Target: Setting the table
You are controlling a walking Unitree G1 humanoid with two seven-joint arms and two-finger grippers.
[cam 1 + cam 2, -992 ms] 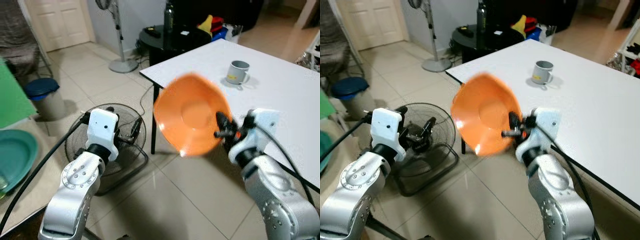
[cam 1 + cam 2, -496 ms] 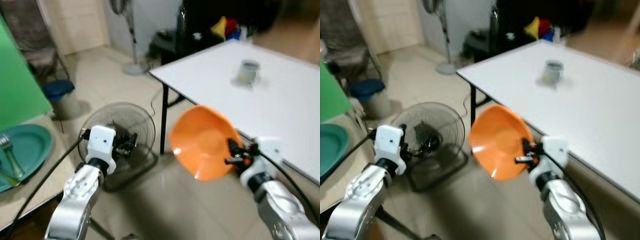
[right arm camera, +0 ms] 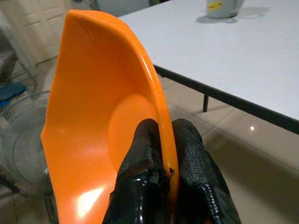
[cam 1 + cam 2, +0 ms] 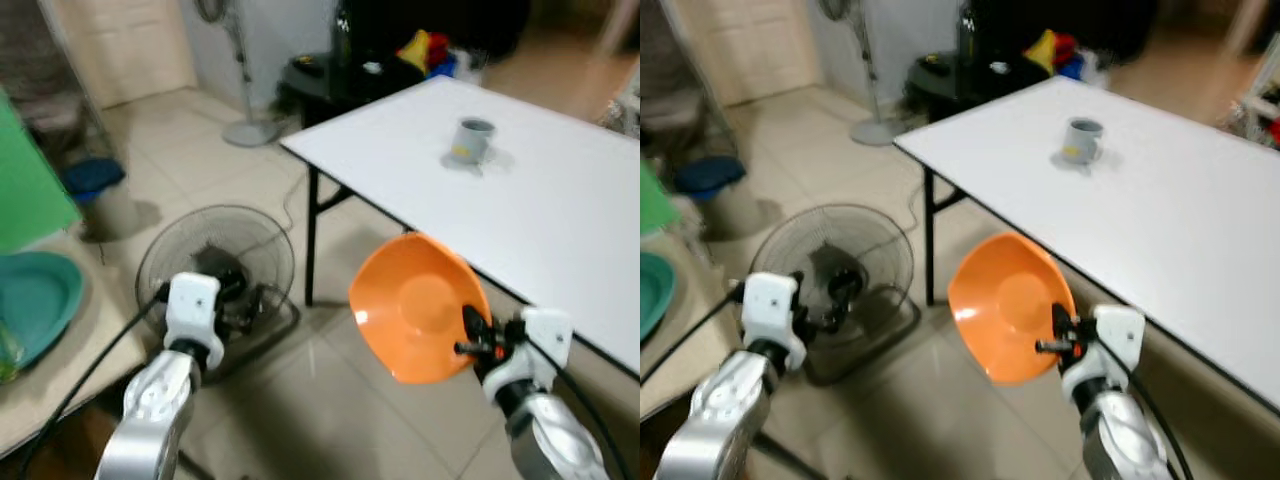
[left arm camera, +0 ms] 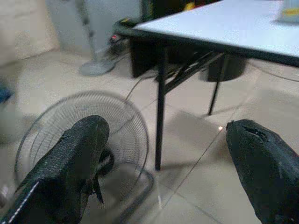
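Observation:
An orange bowl (image 4: pixel 415 305) is held upright on its edge in front of me, below the near edge of the white table (image 4: pixel 560 200). My right gripper (image 4: pixel 470 343) is shut on the bowl's rim (image 3: pixel 161 116), one finger on each side. A grey mug (image 4: pixel 471 139) stands on the table's far part. My left gripper (image 5: pixel 168 172) hangs low at my left with its fingers (image 5: pixel 74 158) wide open and nothing between them, above a floor fan (image 5: pixel 84 130).
The floor fan (image 4: pixel 215 265) lies on the tiles beside the table leg (image 4: pixel 313 235). A teal plate (image 4: pixel 35 300) rests on a counter at far left. A standing fan base (image 4: pixel 245 130), a blue bucket (image 4: pixel 95 185) and a dark round table (image 4: pixel 345 75) are further back.
The camera has shifted while I move. The bowl in my right gripper now sits lower in view and closer to the table's near edge. The left arm hangs lower.

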